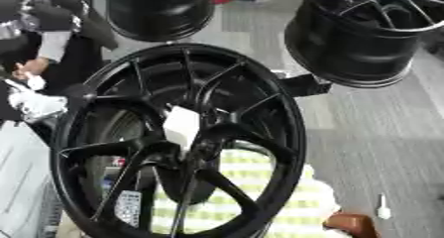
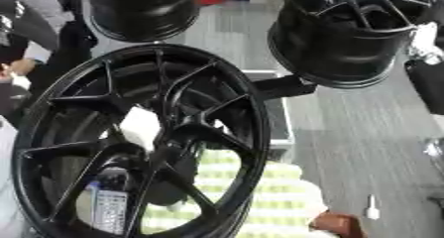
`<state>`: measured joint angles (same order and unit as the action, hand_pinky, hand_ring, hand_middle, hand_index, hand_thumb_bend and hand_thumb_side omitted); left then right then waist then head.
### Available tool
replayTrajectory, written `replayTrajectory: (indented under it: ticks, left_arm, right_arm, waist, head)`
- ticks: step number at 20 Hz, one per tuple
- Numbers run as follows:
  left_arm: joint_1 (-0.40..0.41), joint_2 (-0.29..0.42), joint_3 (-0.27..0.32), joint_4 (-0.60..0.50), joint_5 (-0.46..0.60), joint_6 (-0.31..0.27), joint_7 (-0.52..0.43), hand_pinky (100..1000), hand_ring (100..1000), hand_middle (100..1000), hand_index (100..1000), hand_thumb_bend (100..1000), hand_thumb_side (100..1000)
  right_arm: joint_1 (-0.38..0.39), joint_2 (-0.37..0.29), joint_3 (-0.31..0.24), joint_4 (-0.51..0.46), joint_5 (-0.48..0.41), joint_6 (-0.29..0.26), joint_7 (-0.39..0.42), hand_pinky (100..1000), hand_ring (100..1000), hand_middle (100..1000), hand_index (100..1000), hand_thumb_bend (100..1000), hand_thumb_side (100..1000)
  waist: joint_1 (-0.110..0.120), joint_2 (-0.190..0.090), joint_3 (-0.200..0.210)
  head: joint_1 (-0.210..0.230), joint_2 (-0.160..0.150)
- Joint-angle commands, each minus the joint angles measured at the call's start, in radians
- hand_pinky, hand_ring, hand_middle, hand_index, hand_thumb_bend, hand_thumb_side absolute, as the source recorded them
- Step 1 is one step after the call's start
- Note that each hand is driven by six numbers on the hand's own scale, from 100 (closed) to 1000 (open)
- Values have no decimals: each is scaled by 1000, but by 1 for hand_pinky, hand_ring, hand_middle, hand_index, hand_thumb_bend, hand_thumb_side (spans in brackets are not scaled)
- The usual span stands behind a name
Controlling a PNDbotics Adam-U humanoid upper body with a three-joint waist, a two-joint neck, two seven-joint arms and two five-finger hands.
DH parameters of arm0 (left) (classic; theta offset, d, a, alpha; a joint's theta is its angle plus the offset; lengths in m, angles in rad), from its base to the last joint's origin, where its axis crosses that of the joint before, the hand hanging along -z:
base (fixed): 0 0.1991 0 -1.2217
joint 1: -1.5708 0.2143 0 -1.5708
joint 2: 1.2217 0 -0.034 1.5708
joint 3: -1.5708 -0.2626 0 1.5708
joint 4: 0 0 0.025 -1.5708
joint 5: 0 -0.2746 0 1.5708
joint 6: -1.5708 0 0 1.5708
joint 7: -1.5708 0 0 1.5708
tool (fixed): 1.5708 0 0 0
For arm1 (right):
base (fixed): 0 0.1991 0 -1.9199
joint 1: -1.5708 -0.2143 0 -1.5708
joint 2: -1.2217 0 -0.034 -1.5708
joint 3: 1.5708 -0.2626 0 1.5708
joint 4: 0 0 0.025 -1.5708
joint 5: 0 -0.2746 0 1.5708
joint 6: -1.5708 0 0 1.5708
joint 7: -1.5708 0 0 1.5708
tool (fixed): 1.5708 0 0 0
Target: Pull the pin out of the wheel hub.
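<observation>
Black wheel hub (image 1: 178,143) lying face up in the foreground, spokes facing the camera, a white block (image 1: 181,126) at its centre. Two more black rims (image 1: 360,33) resting on the floor behind. Neither hand fully in sight, so no telling their state

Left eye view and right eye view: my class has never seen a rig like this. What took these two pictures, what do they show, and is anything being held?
Both pictures come from one stereo camera in the head of a humanoid robot that a person drives. They show the same moment from its left and right eyes, so they nearly match.

In front lies a large black spoked wheel. A white blocky piece sits at its hub; whether that is the pin I cannot tell. Through the spokes you see a yellow-and-white checked cloth.

Two more black wheels show further back, on a grey floor.

Neither robot hand shows clearly, so nothing is seen being held.
</observation>
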<state>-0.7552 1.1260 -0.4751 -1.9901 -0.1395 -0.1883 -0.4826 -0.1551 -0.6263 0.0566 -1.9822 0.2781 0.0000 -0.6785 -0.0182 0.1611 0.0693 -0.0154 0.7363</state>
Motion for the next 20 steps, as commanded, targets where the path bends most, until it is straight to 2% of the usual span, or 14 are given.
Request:
replayTrajectory:
  ticks: [1, 9, 12, 15, 20]
  left_arm:
    - [-59, -8, -49, -10, 20, 48, -93, 770, 744, 734, 825, 259, 694]
    - [-157, -76, -124, -10, 25, 163, -196, 764, 735, 721, 839, 260, 678]
    - [-218, -118, -168, -10, -3, 229, -196, 762, 732, 719, 834, 258, 644]
    - [-276, -165, -210, -10, -12, 270, -201, 764, 736, 725, 840, 275, 650]
    - [-317, -202, -233, -10, -17, 344, -202, 754, 717, 695, 861, 303, 612]
  right_arm:
    - [-11, -34, -1, -18, -5, 0, 4, 716, 783, 721, 780, 100, 549]
    - [-5, -32, 11, -18, -10, 5, 9, 714, 783, 720, 779, 100, 556]
    - [1, -32, 12, -18, -10, 7, 9, 713, 783, 720, 779, 100, 560]
    - [6, -30, 14, -18, -9, 9, 9, 712, 782, 719, 779, 100, 563]
    - [14, -26, 18, -18, -11, 13, 7, 710, 782, 718, 778, 100, 572]
  waist:
    - [3, -11, 3]
    - [2, -13, 11]
    - [1, -17, 20]
    - [2, -20, 27]
    - [2, -19, 32]
  head:
    - [-1, -17]
    - [-2, -34]
    - [-3, -37]
    - [-3, -31]
    - [-9, -26]
